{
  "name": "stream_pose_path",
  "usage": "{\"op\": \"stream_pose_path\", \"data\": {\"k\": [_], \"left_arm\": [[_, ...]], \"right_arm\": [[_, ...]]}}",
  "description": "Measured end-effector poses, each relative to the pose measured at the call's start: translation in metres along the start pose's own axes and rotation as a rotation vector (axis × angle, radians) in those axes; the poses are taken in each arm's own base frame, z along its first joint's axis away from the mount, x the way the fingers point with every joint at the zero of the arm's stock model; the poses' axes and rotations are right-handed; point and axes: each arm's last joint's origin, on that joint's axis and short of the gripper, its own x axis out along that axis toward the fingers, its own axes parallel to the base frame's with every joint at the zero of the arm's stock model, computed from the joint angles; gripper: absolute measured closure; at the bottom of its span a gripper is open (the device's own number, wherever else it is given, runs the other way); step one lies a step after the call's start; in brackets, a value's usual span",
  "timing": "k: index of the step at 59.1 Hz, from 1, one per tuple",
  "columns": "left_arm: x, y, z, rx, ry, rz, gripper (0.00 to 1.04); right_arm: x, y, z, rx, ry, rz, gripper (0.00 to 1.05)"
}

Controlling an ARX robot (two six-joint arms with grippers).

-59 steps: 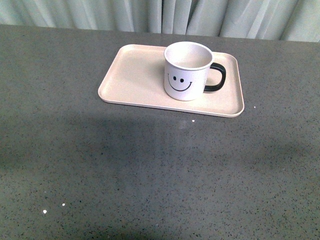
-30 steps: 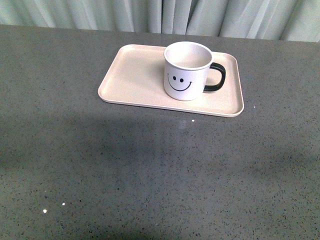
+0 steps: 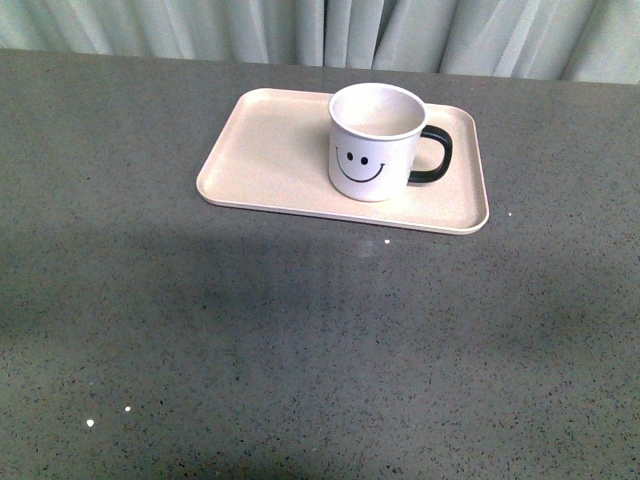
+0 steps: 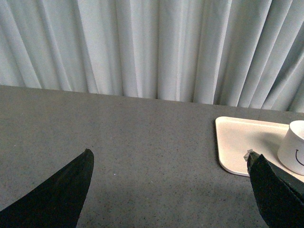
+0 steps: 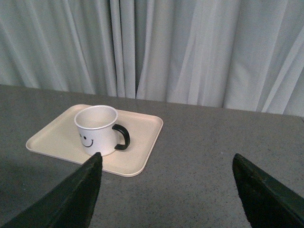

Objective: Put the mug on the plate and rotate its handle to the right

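The left gripper (image 4: 168, 190) hangs wide open and empty over bare table (image 3: 150, 330), near the plate's left end. The plate lies toward the table's far edge, near the curtain (image 3: 320, 30); its left half is bare. The mug (image 3: 375, 140) stands upright on the plate's right half, smiley toward the robot, its handle (image 3: 435, 155) pointing right, inside the rim. Open tabletop surrounds the plate on every side. The right gripper (image 5: 166, 190) is spread wide, holding nothing, near the plate's right end.
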Motion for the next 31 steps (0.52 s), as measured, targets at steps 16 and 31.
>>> {"op": "stream_pose_path", "data": {"k": [16,31], "left_arm": [[0.0000,0.0000,0.0000,0.000,0.000,0.000,0.09],[0.0000,0.0000,0.0000,0.000,0.000,0.000,0.09]], "right_arm": [[0.0000,0.0000,0.0000,0.000,0.000,0.000,0.09],[0.0000,0.0000,0.0000,0.000,0.000,0.000,0.09]]}}
